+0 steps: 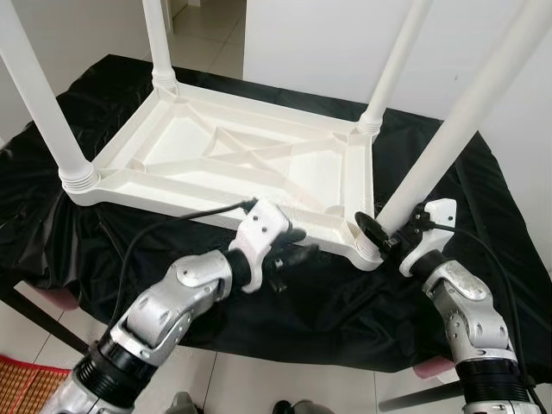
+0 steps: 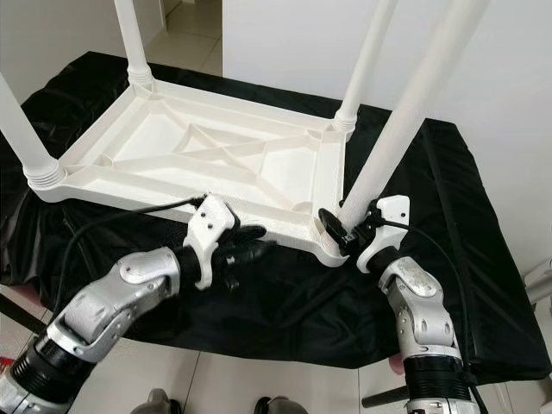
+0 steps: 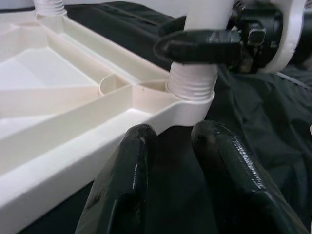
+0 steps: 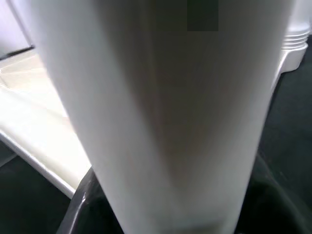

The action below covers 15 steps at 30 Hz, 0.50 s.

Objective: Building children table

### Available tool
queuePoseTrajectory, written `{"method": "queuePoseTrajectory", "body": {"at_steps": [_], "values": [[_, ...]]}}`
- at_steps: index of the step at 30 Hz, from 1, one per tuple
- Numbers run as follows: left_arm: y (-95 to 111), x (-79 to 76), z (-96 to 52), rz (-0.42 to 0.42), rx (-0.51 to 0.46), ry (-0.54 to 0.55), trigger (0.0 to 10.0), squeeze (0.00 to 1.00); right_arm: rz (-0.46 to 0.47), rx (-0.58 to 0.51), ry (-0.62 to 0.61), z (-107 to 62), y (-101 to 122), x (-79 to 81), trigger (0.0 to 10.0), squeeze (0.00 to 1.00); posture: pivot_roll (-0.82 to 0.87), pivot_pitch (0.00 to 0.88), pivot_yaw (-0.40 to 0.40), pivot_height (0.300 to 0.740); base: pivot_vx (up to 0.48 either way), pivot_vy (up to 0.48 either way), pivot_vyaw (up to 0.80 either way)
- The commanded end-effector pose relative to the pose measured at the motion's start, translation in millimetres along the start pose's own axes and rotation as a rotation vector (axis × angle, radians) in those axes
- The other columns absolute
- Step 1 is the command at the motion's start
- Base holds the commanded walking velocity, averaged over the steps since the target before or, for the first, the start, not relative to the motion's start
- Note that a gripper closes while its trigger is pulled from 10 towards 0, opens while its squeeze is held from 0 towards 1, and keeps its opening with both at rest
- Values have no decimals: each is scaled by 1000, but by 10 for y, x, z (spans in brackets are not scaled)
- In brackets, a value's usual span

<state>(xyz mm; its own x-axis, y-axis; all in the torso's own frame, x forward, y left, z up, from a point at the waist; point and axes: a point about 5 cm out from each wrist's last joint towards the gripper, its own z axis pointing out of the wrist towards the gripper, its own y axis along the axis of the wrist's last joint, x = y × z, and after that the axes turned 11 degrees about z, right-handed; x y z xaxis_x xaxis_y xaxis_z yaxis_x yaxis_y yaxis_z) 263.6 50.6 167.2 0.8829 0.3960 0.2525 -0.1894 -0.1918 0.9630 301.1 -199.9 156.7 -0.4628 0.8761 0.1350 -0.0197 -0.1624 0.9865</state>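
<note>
While I look down through the head camera, I see the white plastic table top point(image 1: 233, 159) lying upside down on a black cloth point(image 1: 466, 198), its ribbed underside facing up and a leg standing at each of its four corners; going from my left, the near-left leg point(image 1: 39, 95) rises out of its threaded collar, and the far-left leg point(image 1: 157, 39) stands behind it; a strip of red woven mat point(image 1: 21, 384) lies on the tiled floor at my lower left.

My left arm point(image 1: 164, 306) reaches forward and inward from the lower left, elbow bent, forearm angled up toward the near long edge of the table top; the left gripper point(image 1: 297, 246) points toward the near-right corner, close to the rim but, as far as I can tell, not touching it; in the left wrist view its two black fingers point(image 3: 131, 165) are slightly spread with nothing between them, hovering over the cloth just beside the rim.

Further right, the far-right leg point(image 1: 392, 65) stands at the back corner; the near-right leg point(image 1: 466, 116) leans up toward me from its collar point(image 3: 191, 85) in the near-right corner; my right arm point(image 1: 470, 319) comes up almost straight from below, wrist bent inward; the right gripper point(image 1: 384, 228) is clamped round the base of that near-right leg just above the collar, one finger curling across the front of it, and the right wrist view looks straight at the white tube at very close range.
</note>
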Motion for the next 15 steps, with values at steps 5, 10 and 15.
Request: {"method": "queuePoseTrajectory", "body": {"at_steps": [5,10,15], "values": [[-71,-79,55,-29,-20,-81,10000,0,46,-18,-25,46,-83,85,0,0,56,120,-72,740,0,0,0],[-67,15,88,-35,-28,-9,10000,0,80,-79,-137,87,-91,169,0,0,43,128,-73,740,0,0,0],[-21,12,127,-41,-60,9,10000,0,61,-87,-239,123,-105,200,0,0,43,128,-73,740,0,0,0]]}}
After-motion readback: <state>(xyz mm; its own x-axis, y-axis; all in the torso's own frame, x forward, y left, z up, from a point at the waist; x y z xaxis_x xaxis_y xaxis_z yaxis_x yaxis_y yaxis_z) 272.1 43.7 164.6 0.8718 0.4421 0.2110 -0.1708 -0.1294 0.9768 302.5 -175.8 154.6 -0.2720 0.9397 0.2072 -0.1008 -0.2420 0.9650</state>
